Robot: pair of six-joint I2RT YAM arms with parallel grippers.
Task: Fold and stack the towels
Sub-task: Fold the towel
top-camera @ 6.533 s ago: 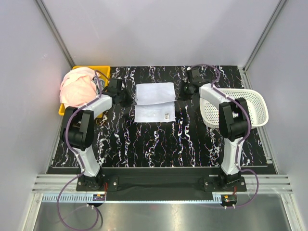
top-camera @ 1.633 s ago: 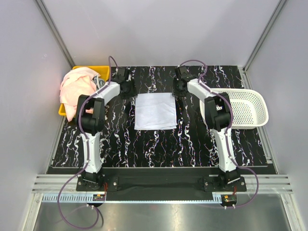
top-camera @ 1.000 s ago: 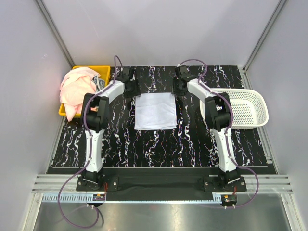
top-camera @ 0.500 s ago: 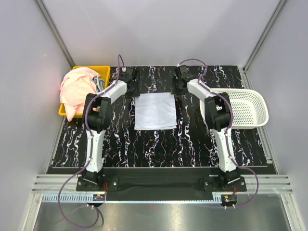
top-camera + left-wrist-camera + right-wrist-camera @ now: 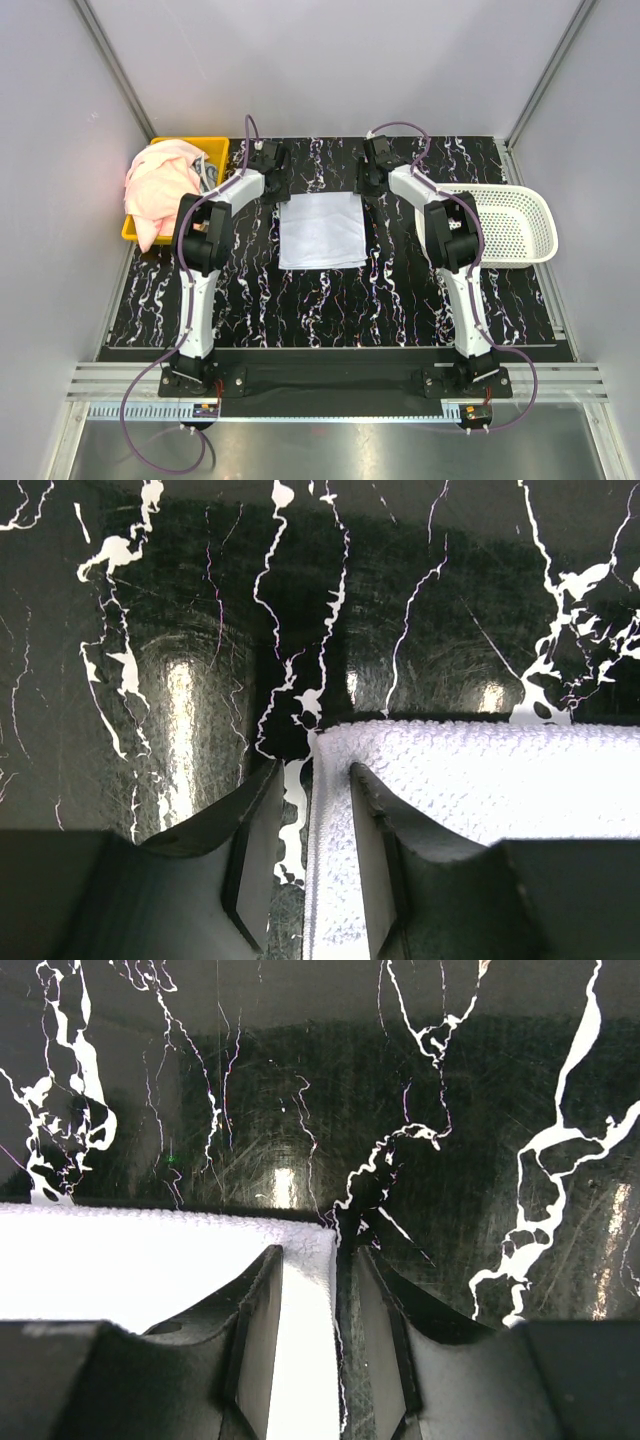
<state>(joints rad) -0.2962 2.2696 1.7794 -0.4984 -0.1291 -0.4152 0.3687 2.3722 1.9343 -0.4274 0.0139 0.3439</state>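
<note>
A pale blue-white towel [image 5: 320, 230] lies folded flat in the middle of the black marbled table [image 5: 300, 300]. My left gripper [image 5: 276, 188] is down at its far left corner. In the left wrist view the left gripper [image 5: 313, 825] is open, and the towel [image 5: 480, 780] edge lies between the fingers, close to the right one. My right gripper [image 5: 366, 186] is at the far right corner. It [image 5: 318, 1305] is open astride the towel [image 5: 120, 1260] edge, one finger over cloth, the other over bare table. Pink towels [image 5: 155, 190] are heaped in the yellow bin.
The yellow bin [image 5: 205, 143] stands at the far left edge of the table. A white mesh basket [image 5: 510, 225] sits at the right, beside the right arm. Grey walls close in the back and both sides.
Since the earliest frame the towel has been folded over into one rectangle and both grippers have come to its far corners. Over the last second the left jaws have narrowed; the right arm is moving slightly.
</note>
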